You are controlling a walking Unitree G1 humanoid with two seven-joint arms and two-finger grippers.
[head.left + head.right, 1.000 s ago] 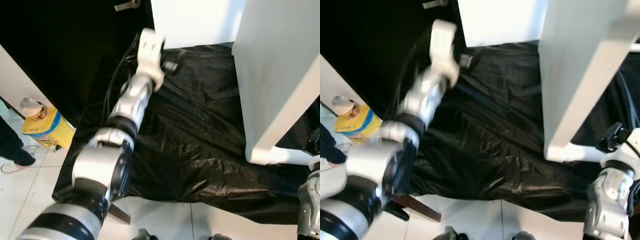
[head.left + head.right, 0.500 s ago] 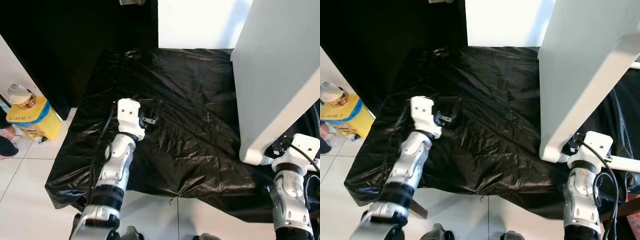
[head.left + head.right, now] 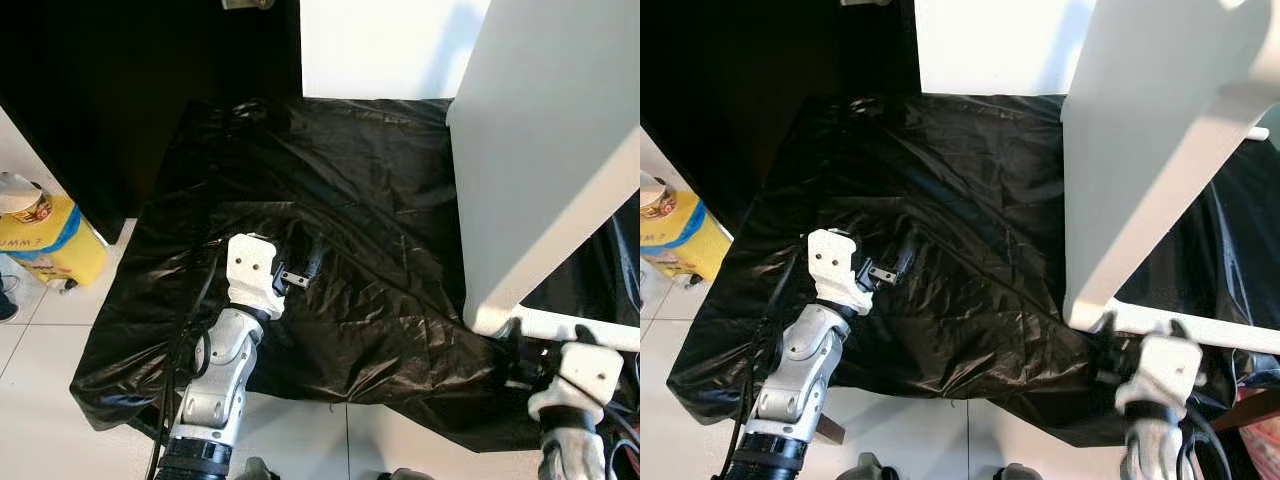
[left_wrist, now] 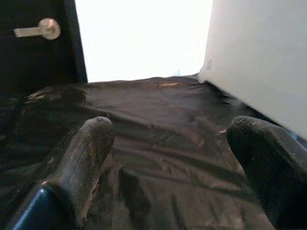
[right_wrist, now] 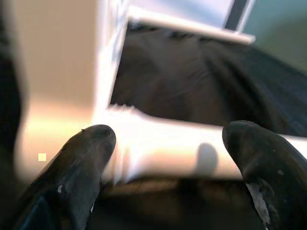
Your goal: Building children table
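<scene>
- A white table panel (image 3: 545, 150) is standing on edge on the black plastic sheet (image 3: 370, 230) that is covering a table top, with a white round leg (image 3: 1200, 330) lying along its lower corner.
- The left gripper (image 3: 300, 272) is hovering low over the sheet, well apart from the panel, its fingers (image 4: 84, 163) spread and holding nothing.
- The right gripper (image 5: 168, 158) is sitting just at the white leg, its fingers (image 5: 81, 167) spread along one side of it, not closing on it.
- A yellow container (image 3: 40, 240) is standing on the tiled floor (image 3: 40, 370) beside the sheet.
</scene>
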